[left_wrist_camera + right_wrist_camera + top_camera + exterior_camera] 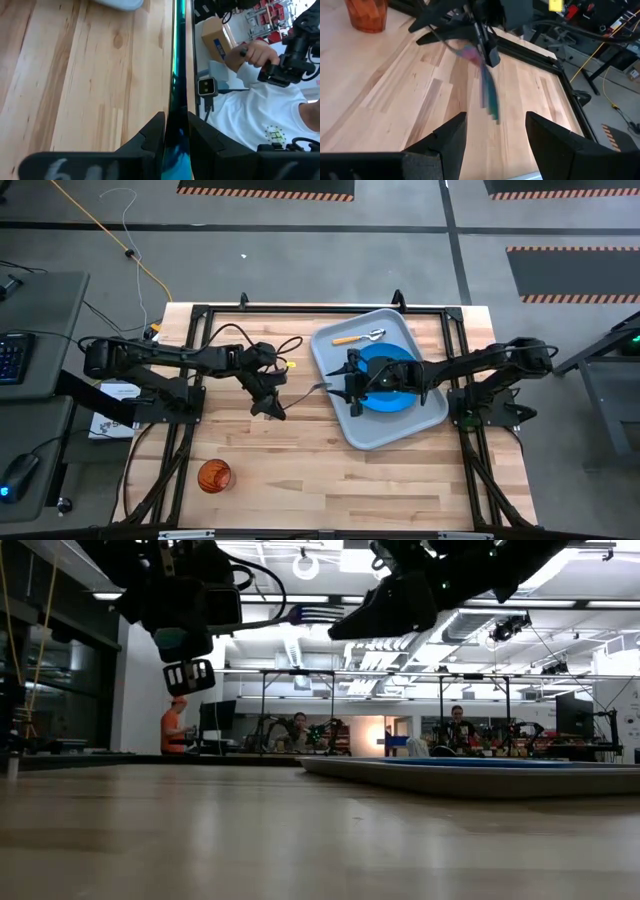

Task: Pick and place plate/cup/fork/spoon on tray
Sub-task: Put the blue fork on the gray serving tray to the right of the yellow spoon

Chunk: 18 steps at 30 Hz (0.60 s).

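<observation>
My left gripper (pixel 278 398) hangs over the bare wood left of the tray (pixel 395 430), shut on the blue fork (pixel 306 390). The fork sticks out toward the tray and my right gripper (pixel 345 385). That gripper stands open above the tray's left rim, its fingers facing the fork's free end (pixel 489 100) without touching it. The blue plate (pixel 392 378) lies flat on the tray. The orange-handled spoon (pixel 360 337) lies on the tray's far part. The red-orange cup (pixel 213 476) stands upright on the table near the front left. My left gripper pinches one end of the fork (pixel 176 131) between its two fingers (pixel 150 135). The fork runs along the fingers and juts out past their tips. The fingers come from the table's left, slanting a little downward. The fork is lifted clear of the table, roughly level (pixel 290 616).
A person in a white shirt (pixel 250 115) shows beyond the table's near edge, and people sit in the room behind (pixel 175 730). Black frame rails (pixel 300 308) run round the table. Bare wood (pixel 330 480) lies between the cup and the tray.
</observation>
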Each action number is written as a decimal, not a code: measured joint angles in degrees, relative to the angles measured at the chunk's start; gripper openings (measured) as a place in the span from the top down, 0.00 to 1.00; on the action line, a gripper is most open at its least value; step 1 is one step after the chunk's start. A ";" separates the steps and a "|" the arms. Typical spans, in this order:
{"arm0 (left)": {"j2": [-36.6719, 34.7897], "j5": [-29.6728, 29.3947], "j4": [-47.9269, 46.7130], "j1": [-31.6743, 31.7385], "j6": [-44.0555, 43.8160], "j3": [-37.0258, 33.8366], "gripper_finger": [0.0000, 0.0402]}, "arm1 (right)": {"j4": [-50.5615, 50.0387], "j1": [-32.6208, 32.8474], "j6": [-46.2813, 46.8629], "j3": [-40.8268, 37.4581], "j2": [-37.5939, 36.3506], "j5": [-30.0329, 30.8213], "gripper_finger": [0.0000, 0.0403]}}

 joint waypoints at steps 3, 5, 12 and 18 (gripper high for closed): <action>0.70 -0.02 0.65 0.00 0.02 -0.02 0.86 | 1.97 0.00 -0.92 -0.01 1.65 0.02 0.52; 0.75 0.00 0.84 0.00 0.19 0.00 0.86 | 3.16 0.00 -0.97 -0.07 2.29 0.04 0.52; 1.23 -0.04 0.64 0.00 1.09 0.00 0.86 | 5.11 0.00 -1.76 -0.07 2.09 0.25 0.52; 1.23 -0.12 0.70 0.00 1.05 0.00 0.86 | 5.82 0.12 -2.26 -0.07 2.01 0.27 0.52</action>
